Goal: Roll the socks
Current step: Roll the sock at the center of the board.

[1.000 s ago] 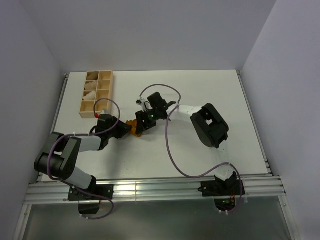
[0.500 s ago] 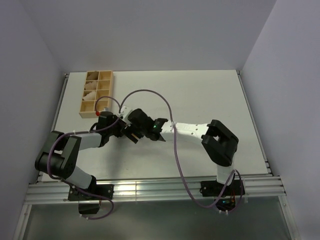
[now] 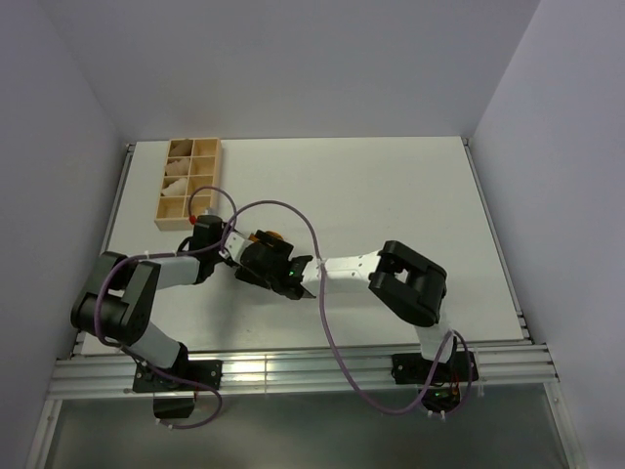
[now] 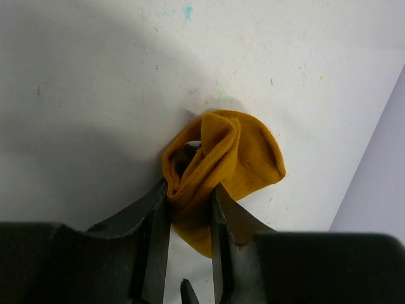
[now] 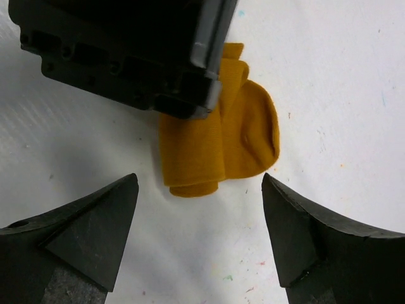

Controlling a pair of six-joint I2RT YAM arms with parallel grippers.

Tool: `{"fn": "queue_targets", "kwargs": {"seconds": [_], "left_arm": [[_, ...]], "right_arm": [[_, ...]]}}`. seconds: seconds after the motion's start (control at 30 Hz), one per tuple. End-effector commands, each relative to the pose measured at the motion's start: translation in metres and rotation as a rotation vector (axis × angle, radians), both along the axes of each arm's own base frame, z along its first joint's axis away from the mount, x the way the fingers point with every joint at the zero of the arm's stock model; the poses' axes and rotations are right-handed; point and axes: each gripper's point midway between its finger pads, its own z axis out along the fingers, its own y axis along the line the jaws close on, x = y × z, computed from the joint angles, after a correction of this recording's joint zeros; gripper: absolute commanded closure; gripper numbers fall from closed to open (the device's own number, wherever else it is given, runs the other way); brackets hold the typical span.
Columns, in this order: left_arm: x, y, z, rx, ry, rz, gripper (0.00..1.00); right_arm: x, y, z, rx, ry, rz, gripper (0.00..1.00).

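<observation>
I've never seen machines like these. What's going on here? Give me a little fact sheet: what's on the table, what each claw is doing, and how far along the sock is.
Surface: white table
Item: one mustard-orange sock, bunched into a loose roll, lying on the table
Left claw: shut on the sock, pinching its folded layers
Right claw: open wide, a finger either side of the sock, not touching it
Also present: wooden divided tray at the far left, pale bundles in some compartments
Progress: partly rolled, not a tidy bundle yet

light: bright, even | shadows: soft, diffuse | left gripper [image 4: 188,195]: slightly blurred
</observation>
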Motion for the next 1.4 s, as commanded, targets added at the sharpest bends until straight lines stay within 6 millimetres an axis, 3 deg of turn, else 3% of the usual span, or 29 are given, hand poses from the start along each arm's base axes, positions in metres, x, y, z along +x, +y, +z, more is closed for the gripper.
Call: {"fn": "queue_targets", "kwargs": {"seconds": [0.0, 0.57, 0.93, 1.07, 1.23, 1.37], "left_arm": [[-0.017, 0.002, -0.022, 0.047, 0.09, -0.036, 0.76], [-0.019, 0.0, -0.023, 0.041, 0.098, -0.053, 0.77], [-0.02, 0.0, -0.02, 0.044, 0.095, -0.055, 0.77], [-0.019, 0.0, -0.018, 0.037, 0.092, -0.048, 0.74], [-0.019, 0.001, -0.014, 0.032, 0.089, -0.036, 0.62], [-0.019, 0.005, -0.01, 0.031, 0.083, -0.002, 0.41]], "right_arm": [[0.007, 0.011, 0.003, 0.008, -0.092, -0.001, 0.15], [0.02, 0.011, -0.035, -0.08, -0.119, -0.057, 0.24], [0.019, 0.003, -0.062, -0.138, -0.084, -0.085, 0.59], [0.018, 0.001, -0.068, -0.139, -0.065, -0.086, 0.9], [0.015, -0.001, -0.074, -0.135, -0.026, -0.074, 1.0], [0.014, 0.0, -0.078, -0.132, 0.023, -0.055, 1.0]]}}
